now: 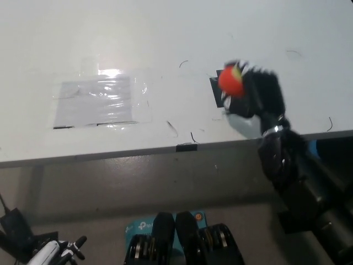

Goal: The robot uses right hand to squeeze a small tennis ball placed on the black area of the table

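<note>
A small ball (pixel 230 80), orange-red with a yellow patch, is held in my black right hand (pixel 255 95), which is blurred by motion. Hand and ball are raised above the black patch (pixel 216 93) on the white table (pixel 165 44); the hand covers most of the patch. My black right arm runs in from the bottom right. My white left hand (pixel 57 251) rests low at the bottom left, below the table's edge, its fingers apart and nothing in it.
A sheet of clear plastic film (pixel 99 100) is taped flat on the table's left half. The table's front edge (pixel 182 147) crosses the view below the hand. A blue box (pixel 140 225) lies on the floor near the bottom middle.
</note>
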You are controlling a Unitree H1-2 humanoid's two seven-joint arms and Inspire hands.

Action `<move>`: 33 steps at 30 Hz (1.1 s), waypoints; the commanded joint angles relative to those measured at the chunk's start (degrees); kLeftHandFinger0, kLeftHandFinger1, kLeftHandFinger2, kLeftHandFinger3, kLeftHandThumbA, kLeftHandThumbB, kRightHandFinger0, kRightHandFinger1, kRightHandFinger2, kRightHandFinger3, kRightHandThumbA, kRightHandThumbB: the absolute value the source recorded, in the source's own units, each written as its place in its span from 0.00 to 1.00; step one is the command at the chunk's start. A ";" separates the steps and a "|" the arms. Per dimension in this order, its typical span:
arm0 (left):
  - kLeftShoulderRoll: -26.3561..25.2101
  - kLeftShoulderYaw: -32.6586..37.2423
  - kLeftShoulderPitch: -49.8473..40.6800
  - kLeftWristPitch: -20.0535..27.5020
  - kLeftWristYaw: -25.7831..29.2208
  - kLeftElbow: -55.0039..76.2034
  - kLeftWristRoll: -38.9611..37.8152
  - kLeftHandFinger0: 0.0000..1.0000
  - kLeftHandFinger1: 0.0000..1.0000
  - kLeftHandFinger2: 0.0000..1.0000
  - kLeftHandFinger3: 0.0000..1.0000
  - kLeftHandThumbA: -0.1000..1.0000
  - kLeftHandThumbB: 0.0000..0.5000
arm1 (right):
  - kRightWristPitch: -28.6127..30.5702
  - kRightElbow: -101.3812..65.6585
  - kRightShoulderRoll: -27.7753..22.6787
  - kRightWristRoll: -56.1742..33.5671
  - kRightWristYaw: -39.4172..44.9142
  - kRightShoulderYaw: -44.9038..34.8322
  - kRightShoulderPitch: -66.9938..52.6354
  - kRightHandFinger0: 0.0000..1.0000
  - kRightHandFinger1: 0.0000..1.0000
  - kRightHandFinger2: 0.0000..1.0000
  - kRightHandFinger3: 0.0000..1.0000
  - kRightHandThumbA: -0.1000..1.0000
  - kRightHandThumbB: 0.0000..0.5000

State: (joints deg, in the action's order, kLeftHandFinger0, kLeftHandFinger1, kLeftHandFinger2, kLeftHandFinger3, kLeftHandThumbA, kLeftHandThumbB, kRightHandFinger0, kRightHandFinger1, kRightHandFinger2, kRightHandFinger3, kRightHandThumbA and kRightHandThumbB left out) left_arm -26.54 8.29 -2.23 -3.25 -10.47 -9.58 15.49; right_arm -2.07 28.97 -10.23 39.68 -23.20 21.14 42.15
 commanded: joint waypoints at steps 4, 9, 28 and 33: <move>0.00 -1.64 -0.27 1.61 1.28 1.22 -0.28 0.21 0.24 0.41 0.49 1.00 0.90 | 2.98 -22.43 2.12 -4.37 -4.73 -9.90 -3.16 0.00 0.04 0.34 0.04 0.00 0.47; 0.18 -1.82 -0.10 1.28 0.98 1.28 -0.59 0.22 0.24 0.42 0.52 1.00 0.91 | 1.49 -26.98 4.27 -4.03 -3.34 -11.75 -6.03 0.00 0.00 0.19 0.00 0.00 0.53; -0.07 -2.39 0.27 1.60 0.69 1.75 0.44 0.22 0.25 0.42 0.53 1.00 0.88 | 5.13 -27.62 7.88 0.32 -6.98 -11.62 -11.63 0.00 0.00 0.24 0.00 0.00 0.48; -0.30 -2.15 0.31 1.70 0.67 1.34 0.89 0.22 0.24 0.41 0.51 1.00 0.89 | 6.33 -26.81 7.81 0.61 -8.21 -11.75 -11.92 0.00 0.00 0.25 0.00 0.00 0.48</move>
State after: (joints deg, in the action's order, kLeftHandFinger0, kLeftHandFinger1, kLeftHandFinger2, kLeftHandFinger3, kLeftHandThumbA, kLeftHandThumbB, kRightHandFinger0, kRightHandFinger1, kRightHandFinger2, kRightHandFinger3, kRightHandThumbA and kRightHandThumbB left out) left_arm -26.09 6.57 -2.18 -2.93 -10.44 -9.39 15.69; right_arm 0.94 3.84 -2.81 38.89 -28.14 10.18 28.84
